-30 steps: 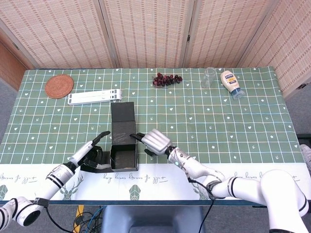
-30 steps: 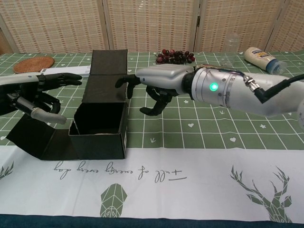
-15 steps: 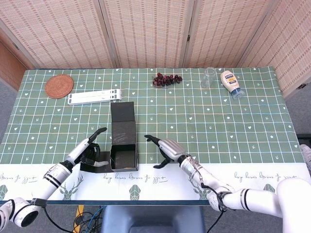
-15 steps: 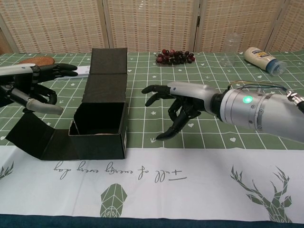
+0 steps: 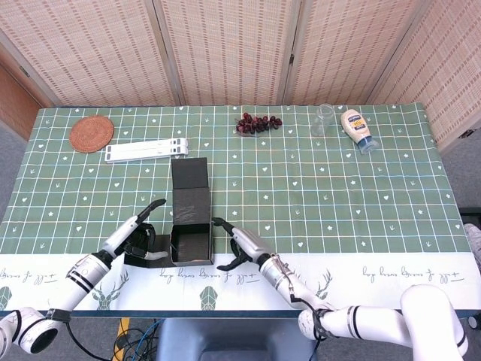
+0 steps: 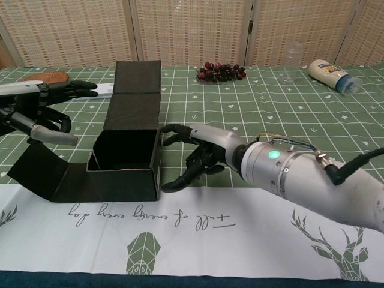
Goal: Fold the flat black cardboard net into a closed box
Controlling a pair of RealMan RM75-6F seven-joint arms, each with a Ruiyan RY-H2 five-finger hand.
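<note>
The black cardboard box (image 5: 189,242) (image 6: 127,159) stands half-formed near the table's front edge, open on top, with its lid panels (image 5: 189,184) (image 6: 136,90) stretching away toward the back. One side flap (image 6: 45,173) lies splayed out flat to the left. My left hand (image 5: 141,226) (image 6: 42,111) hovers open above that flap, fingers spread, holding nothing. My right hand (image 5: 239,244) (image 6: 201,155) is open just right of the box, fingers curved toward its right wall; whether they touch it I cannot tell.
At the back lie a woven coaster (image 5: 92,133), a white folded stand (image 5: 146,150), a bunch of dark grapes (image 5: 258,122), a clear glass (image 5: 323,120) and a mayonnaise bottle (image 5: 358,129). A white runner (image 6: 240,228) covers the table's front strip.
My right hand has come down and back toward the front from the lid panel to the box's right wall. The left hand shifted slightly and stays over the flap.
</note>
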